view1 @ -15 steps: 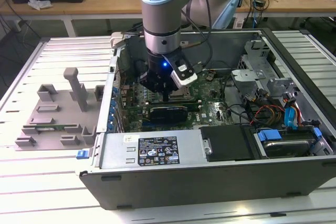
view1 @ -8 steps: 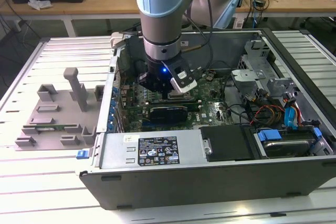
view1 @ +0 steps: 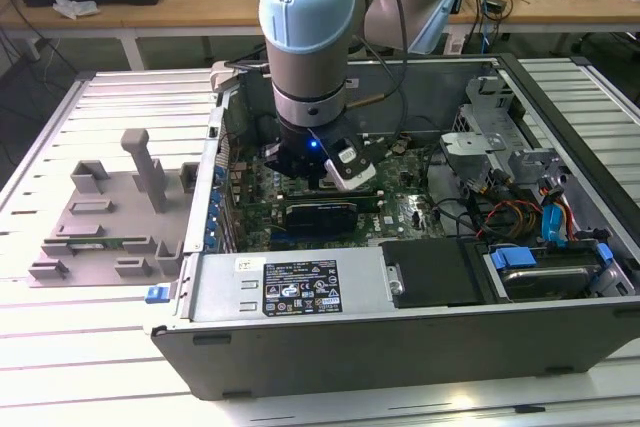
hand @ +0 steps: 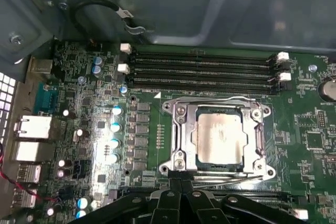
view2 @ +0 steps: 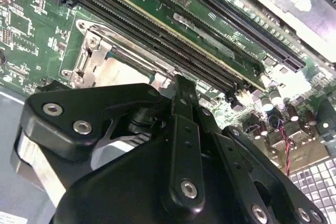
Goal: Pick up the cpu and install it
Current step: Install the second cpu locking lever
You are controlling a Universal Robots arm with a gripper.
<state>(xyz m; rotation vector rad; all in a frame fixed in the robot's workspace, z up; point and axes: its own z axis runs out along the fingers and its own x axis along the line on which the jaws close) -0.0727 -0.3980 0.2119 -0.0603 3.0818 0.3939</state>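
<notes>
Cpu (hand: 219, 139) lies flat inside socket frame (hand: 178, 135), beside 4 memory slots (hand: 205, 69) on motherboard (hand: 89, 129). Gripper (hand: 180, 182) at frame's edge, beside cpu; finger opening: closed. Judgement: confirm chip level, frame clear, avoid side load.

Lots blocked by the arm here

In the exterior view the arm's wrist sits over the motherboard (view1: 400, 209), so the socket underneath is hidden. In the second wrist view the black gripper (view2: 178, 85) body covers part of the socket frame (view2: 97, 59) and part of the cpu (view2: 123, 69). In the first wrist view the gripper (hand: 181, 184) is cut off by the picture's edge, and its fingers stand closed.
</notes>
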